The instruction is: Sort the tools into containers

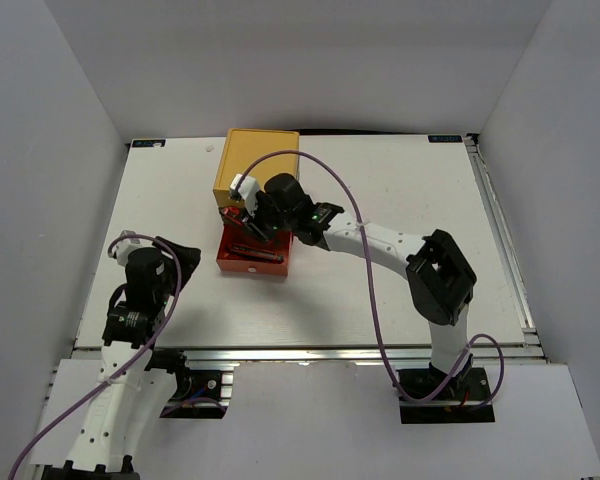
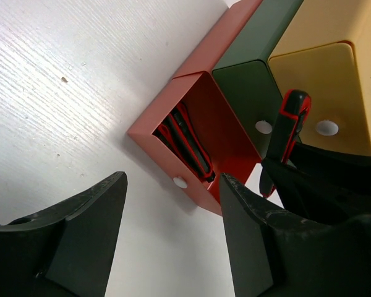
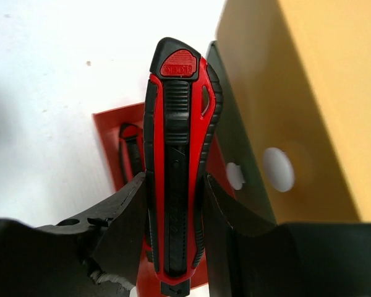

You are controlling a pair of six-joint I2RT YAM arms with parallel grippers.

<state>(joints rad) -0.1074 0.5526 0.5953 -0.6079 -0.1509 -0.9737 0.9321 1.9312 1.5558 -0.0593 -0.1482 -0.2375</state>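
My right gripper (image 3: 173,216) is shut on a red-handled black pocket tool (image 3: 176,167) and holds it over the pulled-out red-orange bottom drawer (image 3: 108,133); the top view shows the gripper (image 1: 255,218) at the front of the chest (image 1: 255,165). Red-and-black pocket tools (image 2: 185,145) lie inside that drawer (image 2: 154,127). The green middle drawer (image 2: 253,93) and yellow top drawer (image 2: 321,80) are pushed in. My left gripper (image 2: 173,241) is open and empty, well above the table to the left of the red drawer. No screwdrivers or wrenches are in view.
The white table (image 1: 400,190) has raised rails along its right and near edges. Grey walls stand on three sides. The right arm (image 1: 380,245) reaches across the middle towards the chest, with its purple cable (image 1: 365,240) looping above it.
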